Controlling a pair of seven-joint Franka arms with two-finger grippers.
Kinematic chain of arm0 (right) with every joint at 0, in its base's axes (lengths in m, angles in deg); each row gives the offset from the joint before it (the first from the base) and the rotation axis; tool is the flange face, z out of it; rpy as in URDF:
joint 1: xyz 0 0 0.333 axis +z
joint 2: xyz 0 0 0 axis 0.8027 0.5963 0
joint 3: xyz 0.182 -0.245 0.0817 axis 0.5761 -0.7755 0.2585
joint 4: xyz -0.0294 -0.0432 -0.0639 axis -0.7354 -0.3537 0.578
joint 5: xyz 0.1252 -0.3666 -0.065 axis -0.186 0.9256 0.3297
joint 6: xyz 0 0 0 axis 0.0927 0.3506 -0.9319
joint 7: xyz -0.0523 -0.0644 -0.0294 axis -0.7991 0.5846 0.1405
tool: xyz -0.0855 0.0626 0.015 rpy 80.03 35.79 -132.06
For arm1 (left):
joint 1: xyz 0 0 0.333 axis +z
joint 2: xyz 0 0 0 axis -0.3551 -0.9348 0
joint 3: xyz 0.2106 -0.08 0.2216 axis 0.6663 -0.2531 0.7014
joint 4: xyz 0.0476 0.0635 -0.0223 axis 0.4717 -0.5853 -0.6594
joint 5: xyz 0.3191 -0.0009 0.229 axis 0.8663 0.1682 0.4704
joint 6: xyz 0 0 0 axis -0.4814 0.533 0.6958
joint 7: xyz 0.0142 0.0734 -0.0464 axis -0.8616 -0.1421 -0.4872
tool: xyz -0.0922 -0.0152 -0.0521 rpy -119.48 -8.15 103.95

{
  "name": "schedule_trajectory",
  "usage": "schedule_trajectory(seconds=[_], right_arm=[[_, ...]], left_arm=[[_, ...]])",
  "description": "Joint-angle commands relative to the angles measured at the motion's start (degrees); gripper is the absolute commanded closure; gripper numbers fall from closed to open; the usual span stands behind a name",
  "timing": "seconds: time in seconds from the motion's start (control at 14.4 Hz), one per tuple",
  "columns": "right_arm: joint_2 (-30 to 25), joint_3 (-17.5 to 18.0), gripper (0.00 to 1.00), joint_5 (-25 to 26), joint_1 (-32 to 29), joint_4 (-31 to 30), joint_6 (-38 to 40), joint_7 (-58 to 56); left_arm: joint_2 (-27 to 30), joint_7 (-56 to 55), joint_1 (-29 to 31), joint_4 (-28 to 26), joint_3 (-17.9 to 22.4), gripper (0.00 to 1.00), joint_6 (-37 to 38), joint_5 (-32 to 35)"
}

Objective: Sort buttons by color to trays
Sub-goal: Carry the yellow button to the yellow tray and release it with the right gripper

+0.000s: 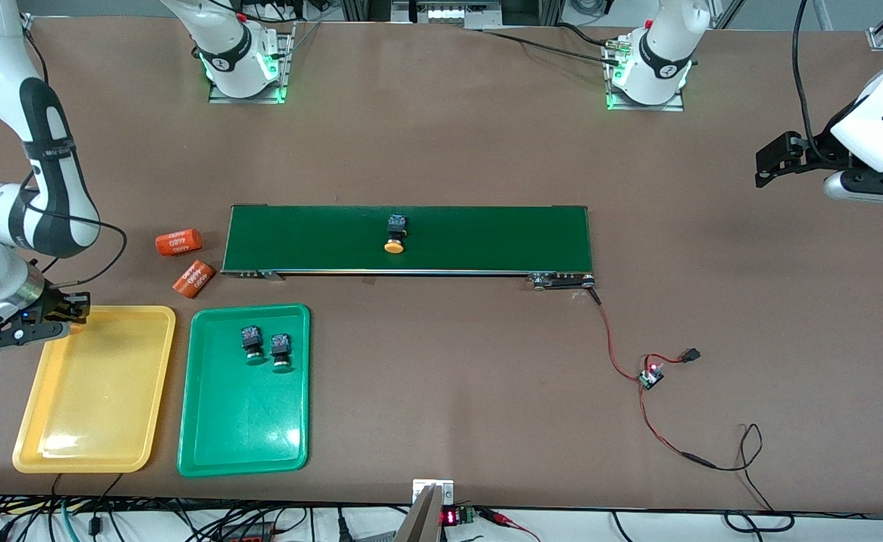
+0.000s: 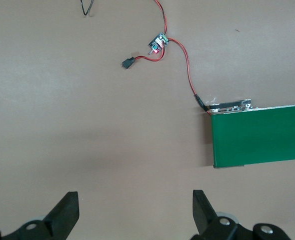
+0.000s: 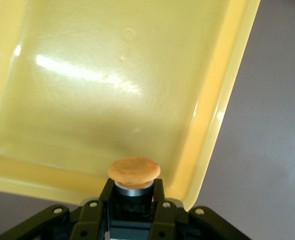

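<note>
Right gripper (image 3: 132, 200) is clamped on a yellow-orange-capped push-button with a black body (image 3: 134, 172), cap pointing outward, and it hangs over the corner of the shallow yellow plastic tray (image 1: 147, 391) that lies toward the long dark-green belt (image 1: 486, 237). From the wrist, the tray's glossy floor fills the picture under that cap.

Using the belt as our marker: the yellow tray sits nearer the front camera than the belt, at the right arm's end of the table, and just beside it is the shallow green plastic tray (image 1: 208, 421), a narrow strip of table between them. In the green tray, two green-capped push-buttons with black bodies (image 1: 252, 343) (image 1: 281, 351) lie side by side in the half toward the belt, caps pointing at the front camera.

On the belt itself, a second yellow-orange-capped push-button (image 1: 395, 233) lies around the middle, cap toward the front camera.

Off the belt's end toward the right arm, two orange cylinders with white print (image 1: 178, 242) (image 1: 193, 278) lie on the table, close together. At the belt's other end, a red wire runs to a small circuit board (image 1: 650, 377) on the table, nearer the front camera.

Left gripper (image 2: 135, 212) hangs over bare table well past the belt's end on the left arm's side, fingers (image 2: 65, 212) spread wide, nothing between them. That arm waits.
</note>
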Motion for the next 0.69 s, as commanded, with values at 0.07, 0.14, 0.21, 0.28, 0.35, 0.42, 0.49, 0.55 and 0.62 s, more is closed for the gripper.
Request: schedule_trajectory(seconds=[0.07,0.14,0.21,0.28,0.35,0.42,0.49,0.55,0.62], right_arm=[[4.8,0.3,0.93,-0.1,-1.1,4.7,-1.9,-1.5],[6.3,0.3,0.93,-0.2,-1.1,5.5,-4.0,-1.4],[7.6,0.3,0.93,-0.2,-1.2,5.5,-6.8,-1.4],[8.5,0.3,0.93,-0.3,-1.9,5.5,-9.3,-1.4],[8.9,0.3,0.91,-0.4,-2.1,5.5,-9.9,-1.0],[9.0,0.3,0.88,-0.4,-2.1,5.5,-9.9,-0.8],[9.0,0.3,0.74,-0.6,-2.1,5.5,-9.9,-0.6],[9.0,0.3,0.63,-0.6,-2.0,5.5,-9.9,-0.8],[8.8,0.3,0.6,-0.5,-2.0,5.3,-9.9,-0.7]], left_arm=[[-0.5,1.0,-0.2,1.5,0.2,0.0,1.1,-0.7],[-0.5,1.0,-0.2,1.5,0.2,0.0,1.1,-0.7],[-0.5,1.0,-0.2,1.5,0.2,0.0,1.1,-0.7],[-0.5,1.0,-0.3,1.5,0.2,0.0,1.1,-0.7],[-0.5,1.0,-0.3,1.5,0.2,0.0,1.1,-0.7],[-0.5,1.0,-0.3,1.5,0.2,0.0,1.1,-0.7],[-0.5,1.0,-0.3,1.5,0.2,0.0,1.1,-0.7],[-0.5,1.1,-0.3,1.5,0.2,0.0,1.1,-0.7],[-0.5,1.0,-0.3,1.5,0.2,0.0,1.1,-0.7]])
